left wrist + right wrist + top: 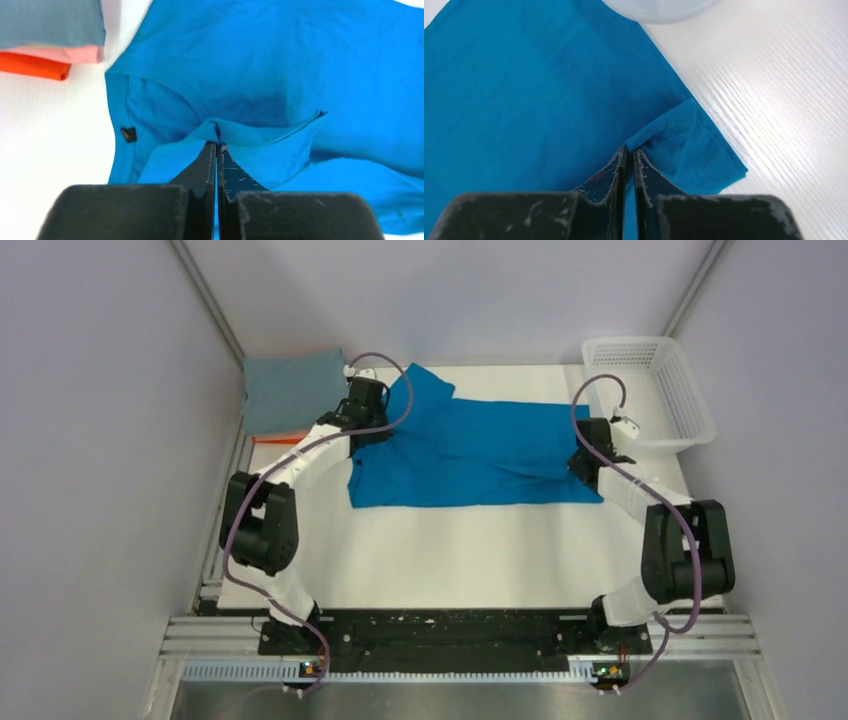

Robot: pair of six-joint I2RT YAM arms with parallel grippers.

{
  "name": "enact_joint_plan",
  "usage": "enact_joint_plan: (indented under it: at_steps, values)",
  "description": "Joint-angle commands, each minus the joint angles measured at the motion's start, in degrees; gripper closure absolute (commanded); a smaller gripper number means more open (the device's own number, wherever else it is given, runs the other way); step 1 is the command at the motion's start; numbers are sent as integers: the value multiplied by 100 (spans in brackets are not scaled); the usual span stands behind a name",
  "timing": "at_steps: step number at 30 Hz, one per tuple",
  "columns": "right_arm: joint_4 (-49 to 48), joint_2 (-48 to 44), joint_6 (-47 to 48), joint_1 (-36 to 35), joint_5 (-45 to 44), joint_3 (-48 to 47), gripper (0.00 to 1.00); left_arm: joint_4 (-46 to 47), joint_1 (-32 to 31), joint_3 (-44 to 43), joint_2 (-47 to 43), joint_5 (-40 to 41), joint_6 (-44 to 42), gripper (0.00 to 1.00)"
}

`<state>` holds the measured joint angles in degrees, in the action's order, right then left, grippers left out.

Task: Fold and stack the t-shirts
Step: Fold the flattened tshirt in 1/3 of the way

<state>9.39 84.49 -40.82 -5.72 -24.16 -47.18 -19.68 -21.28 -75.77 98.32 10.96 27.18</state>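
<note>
Three tees are already home: over at the far left corner of the bench (pixel 450 550) sits the finished pile, the grey-blue tee (pixel 295 390) on top, the pink tee (pixel 75 54) under it and the orange tee (pixel 35 66) at the bottom, all folded to neat rectangles. That leaves the blue t-shirt (pixel 470 455), and it is very much in play. It lies stretched flat across the middle of the bench, collar end to the left just beside the pile, hem end to the right near the white basket (pixel 690 390). Both arms are on it. The left claw (pixel 216 146) is pinched tight on a ridge of blue cloth just below the neckline. The right claw (pixel 629 150) has its jaws drawn narrow on a small tuck of fabric close to the hem corner. From above the shirt reads as a long band with one sleeve poking out at the far left, so a lengthwise fold may be in. I can't be sure. By my reckoning the cross folds and the lift onto the pile are left to do.
</note>
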Motion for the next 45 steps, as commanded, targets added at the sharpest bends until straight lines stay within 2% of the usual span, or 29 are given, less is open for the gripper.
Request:
enact_joint_plan:
  at_steps: [1, 3, 4, 5, 7, 8, 9, 10, 13, 18, 21, 25, 35, 40, 45]
  values:
    - [-132, 461, 131, 107, -261, -621, 87, 423, 164, -584, 515, 104, -253, 100]
    - [-78, 628, 148, 117, -386, -798, 67, 362, 220, -936, 810, 61, -261, 98]
    - [-65, 689, 159, 127, -424, -880, 57, 290, 240, -1044, 974, 94, -216, 85]
    - [-42, 728, 177, 127, -456, -963, 52, 69, 261, -1314, 1108, 157, -171, 71]
    - [40, 722, 279, 131, -375, -1056, 49, -265, 289, -1681, 1332, 306, -97, 38]
    - [53, 689, 369, 125, -282, -1047, 46, -433, 297, -1810, 1373, 482, -39, 29]
    - [68, 627, 440, 128, -193, -1021, 41, -567, 299, -1875, 1374, 686, 33, 8]
    - [78, 547, 535, 127, -101, -968, 37, -616, 300, -1874, 1344, 869, 93, 2]
    - [77, 253, 822, 118, 374, -681, 28, -630, 306, -1649, 1073, 681, 164, 1]
    - [-458, -248, 1023, 81, 1768, 219, 18, -251, 283, -714, 530, -855, 422, 1]
    - [-688, -109, 1212, 67, 2140, 320, 13, 271, 250, -3, 372, -1616, 630, 1]
    - [-973, 332, 1333, 69, 1925, 59, 13, 493, 238, 459, 501, -1797, 820, 1]
    - [-1418, 1974, 1279, 160, 943, -1522, 12, 306, 247, 327, 978, -1574, 841, 1]
    - [-1345, 2068, 1316, 151, 923, -1839, 12, 270, 248, 22, 1061, -1476, 828, 1]
    - [-1264, 1841, 1335, -44, 1123, -1357, 12, 443, 247, -368, 1378, -1795, 874, 1]
